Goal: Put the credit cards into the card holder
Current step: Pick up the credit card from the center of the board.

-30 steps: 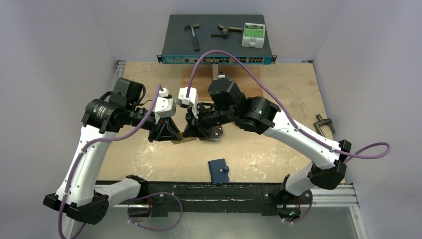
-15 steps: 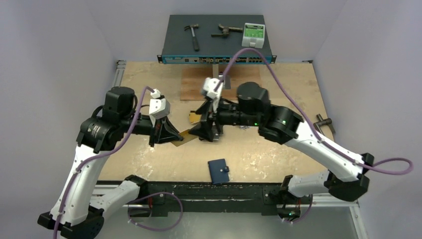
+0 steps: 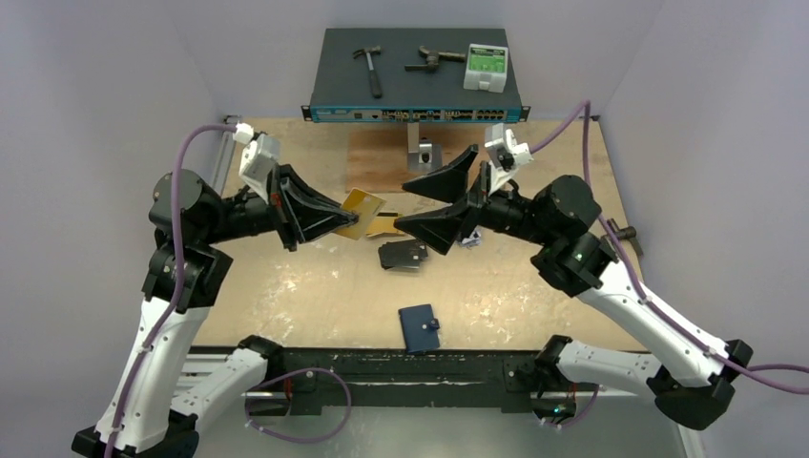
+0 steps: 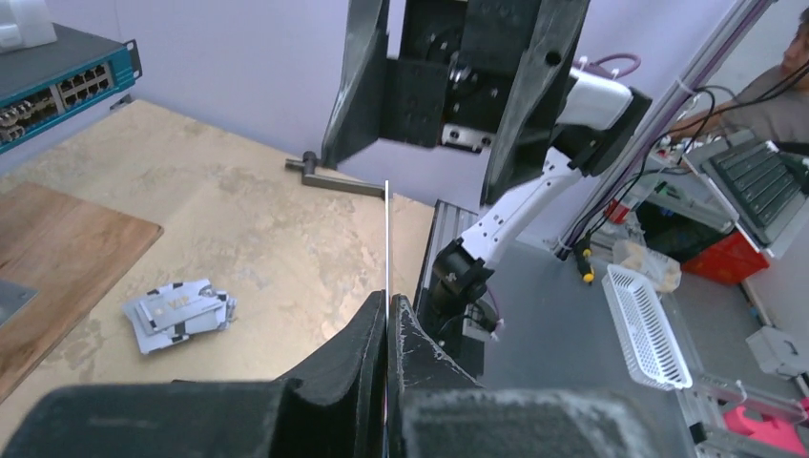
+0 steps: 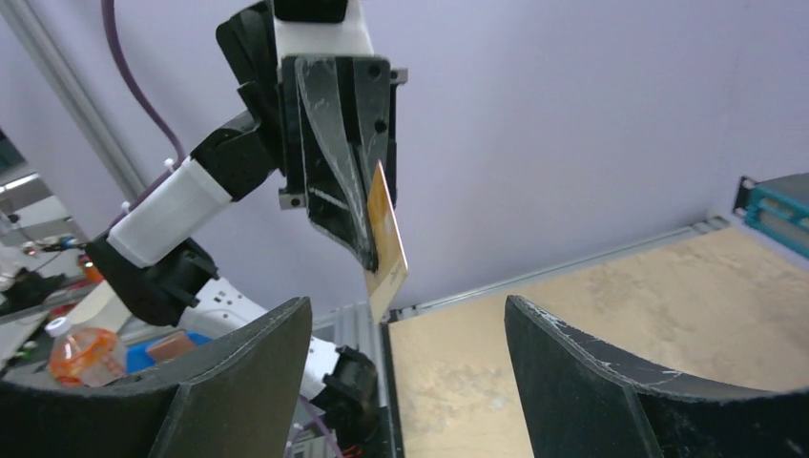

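Top external view: my left hand (image 3: 334, 219) clamps a gold credit card (image 3: 363, 208); my right hand (image 3: 403, 205) stands open, empty.

A card stack (image 3: 403, 254) is lying at the centre of the table (image 3: 534, 286). The card holder (image 3: 420, 328) is lying at its 6 o'clock; a held card (image 3: 361, 205) is sitting in the left gripper (image 3: 338, 218) at 11 o'clock; a network switch (image 3: 416, 113) is standing at 12 o'clock, a clamp (image 3: 620, 236) at 3 o'clock.

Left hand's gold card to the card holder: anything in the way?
Nothing upright. The gold card is held in the air by the left hand; black cards lie flat on the table between it and the card holder, which looks closed.
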Controlling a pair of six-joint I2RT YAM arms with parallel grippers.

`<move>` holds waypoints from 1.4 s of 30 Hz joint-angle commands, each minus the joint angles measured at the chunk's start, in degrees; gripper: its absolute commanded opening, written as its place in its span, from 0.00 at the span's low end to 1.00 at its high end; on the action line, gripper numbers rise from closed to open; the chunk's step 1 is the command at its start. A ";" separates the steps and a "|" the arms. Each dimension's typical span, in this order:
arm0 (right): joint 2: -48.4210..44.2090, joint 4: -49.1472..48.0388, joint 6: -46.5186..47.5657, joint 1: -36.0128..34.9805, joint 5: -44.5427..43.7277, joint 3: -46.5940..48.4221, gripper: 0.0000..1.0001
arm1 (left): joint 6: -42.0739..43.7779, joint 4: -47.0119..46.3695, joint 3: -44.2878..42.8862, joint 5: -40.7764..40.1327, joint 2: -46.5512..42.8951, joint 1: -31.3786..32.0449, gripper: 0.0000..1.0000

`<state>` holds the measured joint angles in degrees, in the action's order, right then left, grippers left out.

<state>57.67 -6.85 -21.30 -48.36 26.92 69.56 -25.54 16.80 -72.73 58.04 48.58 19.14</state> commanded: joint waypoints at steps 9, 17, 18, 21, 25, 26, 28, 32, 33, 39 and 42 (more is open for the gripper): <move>7.69 -32.13 -19.60 0.11 9.09 -4.41 0.73 | -16.33 -15.23 -1.72 -3.03 1.37 -0.50 0.00; 12.38 -41.21 -26.36 0.11 10.13 -4.00 0.52 | -17.18 -15.91 -0.57 -3.29 0.54 -0.59 0.00; 12.61 -41.72 -26.76 0.11 10.12 -3.97 0.47 | -17.18 -15.92 -0.37 -3.35 0.52 -0.63 0.00; 13.46 -42.63 -27.83 0.11 10.07 -3.84 0.34 | -17.31 -15.90 0.02 -3.58 0.49 -0.74 0.00; 14.40 -44.68 -29.21 0.02 10.06 -4.04 0.21 | -17.55 -15.92 0.31 -4.14 0.62 -0.69 0.00; 14.66 -45.10 -29.54 0.06 10.13 -4.05 0.19 | -17.61 -15.86 0.38 -4.36 0.70 -0.76 0.00; 15.11 -45.39 -29.76 -0.04 10.12 -3.80 0.17 | -17.69 -15.84 0.48 -4.55 0.80 -0.71 0.00; 16.07 -46.34 -29.87 -0.70 10.26 -3.35 0.15 | -18.14 -17.93 0.79 -4.78 1.05 -0.72 0.00; 16.41 -46.26 -29.85 -0.76 10.19 -3.14 0.13 | -18.14 -17.87 0.83 -4.90 1.02 -0.68 0.00; 17.97 -46.84 -29.76 -1.78 9.87 -2.15 0.00 | -18.00 -17.68 1.53 -5.63 1.08 -0.76 0.00; 17.12 -42.59 -26.89 -1.68 9.50 -1.77 0.00 | -17.32 -16.92 1.88 -6.22 0.78 -0.77 0.11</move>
<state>75.75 -51.40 -50.54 -49.12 35.86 65.30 -42.50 1.17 -71.42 53.69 49.45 18.68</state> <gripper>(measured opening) 0.006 0.010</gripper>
